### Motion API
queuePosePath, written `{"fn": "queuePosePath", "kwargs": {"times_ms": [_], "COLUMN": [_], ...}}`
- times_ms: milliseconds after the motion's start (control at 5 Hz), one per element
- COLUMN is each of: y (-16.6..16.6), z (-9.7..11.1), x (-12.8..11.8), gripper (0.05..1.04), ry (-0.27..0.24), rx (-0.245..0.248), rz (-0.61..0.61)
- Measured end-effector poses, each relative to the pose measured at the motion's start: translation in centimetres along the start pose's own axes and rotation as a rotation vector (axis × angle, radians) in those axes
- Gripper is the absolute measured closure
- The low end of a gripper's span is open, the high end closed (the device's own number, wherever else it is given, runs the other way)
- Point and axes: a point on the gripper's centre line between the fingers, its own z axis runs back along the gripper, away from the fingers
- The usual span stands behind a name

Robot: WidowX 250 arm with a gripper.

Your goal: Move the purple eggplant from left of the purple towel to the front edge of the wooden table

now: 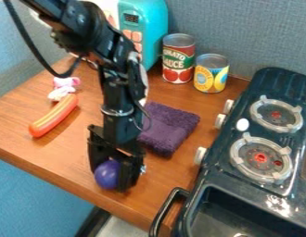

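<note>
The black gripper (111, 173) hangs down near the front edge of the wooden counter, left of the toy stove. It is shut on a purple toy eggplant, which sits between its fingers. Behind and to the right of the gripper lies a folded purple cloth (168, 128) on the counter. To the left is a toy hot dog (54, 115), with a small pink and white toy (64, 88) just behind it.
The dark toy stove (261, 157) with two burners and a sink basin (242, 215) takes up the right side. A red and green can (178, 59), a yellow can (211, 73) and a teal toy microwave (154, 28) stand at the back of the counter (31, 155).
</note>
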Motion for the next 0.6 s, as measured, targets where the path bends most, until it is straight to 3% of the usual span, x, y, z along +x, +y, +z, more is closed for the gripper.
{"fn": "queuePosePath", "kwargs": {"times_ms": [600], "y": [1.2], "z": [3.2], "x": [-0.8], "gripper": [0.083], "ry": [-0.085], "rx": [-0.049], "rz": [0.055]}}
